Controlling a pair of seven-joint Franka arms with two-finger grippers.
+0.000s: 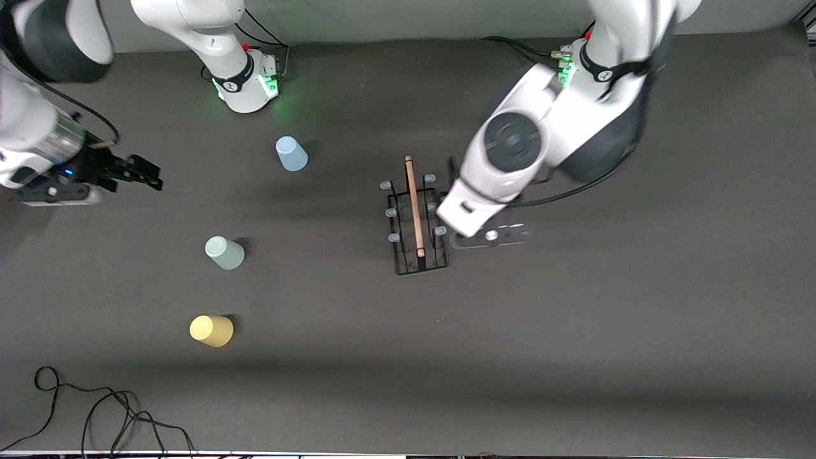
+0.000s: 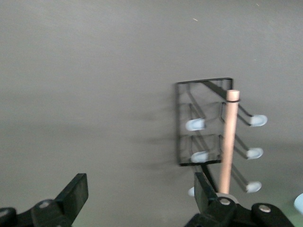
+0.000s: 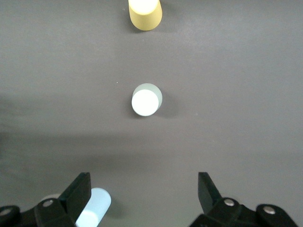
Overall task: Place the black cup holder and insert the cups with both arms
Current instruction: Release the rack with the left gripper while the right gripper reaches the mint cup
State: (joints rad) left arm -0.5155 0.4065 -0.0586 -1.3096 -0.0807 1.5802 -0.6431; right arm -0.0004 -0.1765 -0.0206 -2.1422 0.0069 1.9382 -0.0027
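The black cup holder (image 1: 414,217) stands upright mid-table, its wooden rod handle (image 2: 229,137) on top and pale blue prong caps on both sides. My left gripper (image 1: 488,236) (image 2: 140,189) hangs just beside the holder on the left arm's side, open, with nothing between its fingers. Three cups stand toward the right arm's end: pale blue (image 1: 291,153) (image 3: 93,208) farthest from the front camera, mint green (image 1: 224,252) (image 3: 147,99) in the middle, yellow (image 1: 211,331) (image 3: 145,14) nearest. My right gripper (image 1: 145,173) (image 3: 144,184) is open and empty, over the table near the blue cup.
A black cable (image 1: 95,414) lies looped on the table near the front edge at the right arm's end. Both arm bases (image 1: 252,80) stand along the edge farthest from the front camera. The table is covered by a dark grey mat (image 1: 574,331).
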